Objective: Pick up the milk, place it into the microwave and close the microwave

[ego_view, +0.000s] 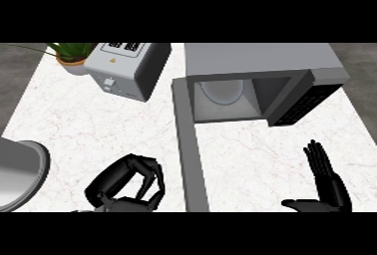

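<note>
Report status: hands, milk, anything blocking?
Left hand curled low left, empty; the milk is not in view. Right hand open, resting lower right. Microwave open, cavity holds only its plate; door swung out between the hands.

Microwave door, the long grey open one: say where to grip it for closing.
Take the grey microwave door at its free near end, coming from its left, outer face: it is hinged at the cavity's left edge, and the curled left hand is beside that face.
</note>
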